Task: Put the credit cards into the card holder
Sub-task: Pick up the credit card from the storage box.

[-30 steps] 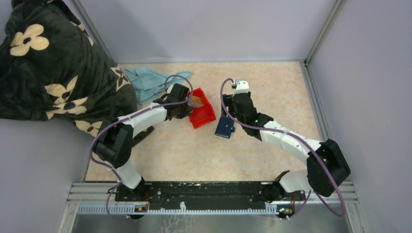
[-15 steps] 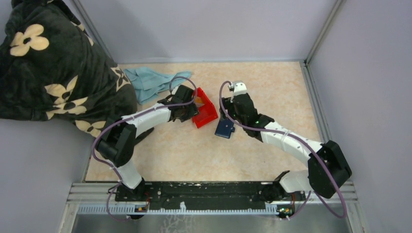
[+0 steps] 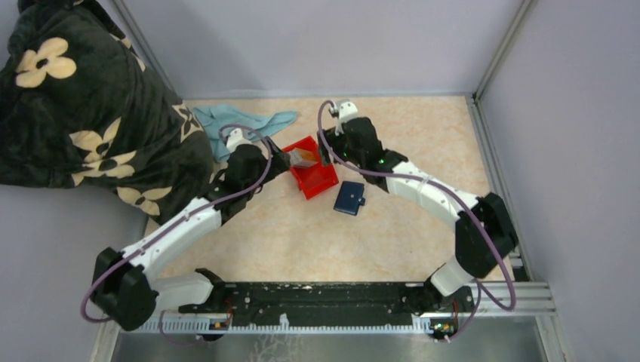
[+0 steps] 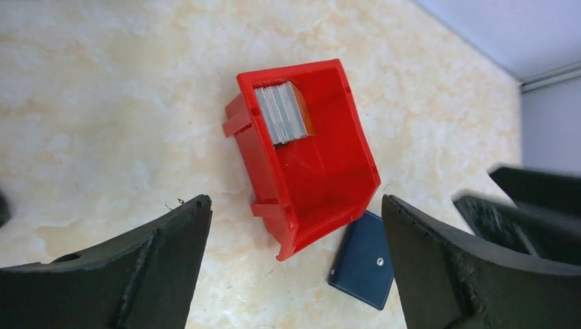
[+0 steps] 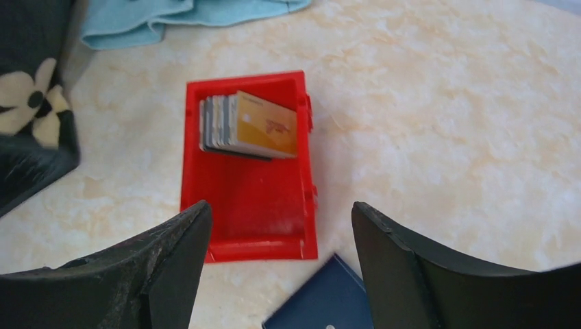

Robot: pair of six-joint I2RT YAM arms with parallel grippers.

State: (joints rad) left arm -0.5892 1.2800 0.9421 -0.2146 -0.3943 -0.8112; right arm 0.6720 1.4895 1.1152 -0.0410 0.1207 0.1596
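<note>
The credit cards (image 3: 303, 157) stand on edge as a stack, a tan one at the front, at the far end of a red bin (image 3: 321, 181). Both wrist views show the credit cards (image 4: 281, 113) (image 5: 250, 125). The card holder (image 3: 350, 197), navy and folded shut with its snap showing, lies flat on the table by the bin's near right corner. My left gripper (image 3: 277, 157) hovers open just left of the bin, holding nothing. My right gripper (image 3: 327, 151) is open above the bin's right rim, also holding nothing. In the wrist views, the left gripper (image 4: 294, 205) and right gripper (image 5: 281, 209) frame the bin and the card holder (image 4: 365, 260) (image 5: 322, 301).
A light blue cloth (image 3: 238, 124) lies crumpled behind the bin at the back left. A dark flowered blanket (image 3: 83, 98) fills the left side. Grey walls enclose the table on three sides. Bare marbled tabletop (image 3: 302, 234) spreads in front of the bin and wallet.
My left gripper has opened wide and drawn back left from the bin. My right arm has swung from over the card holder up and left to the bin, leaving the card holder uncovered.
</note>
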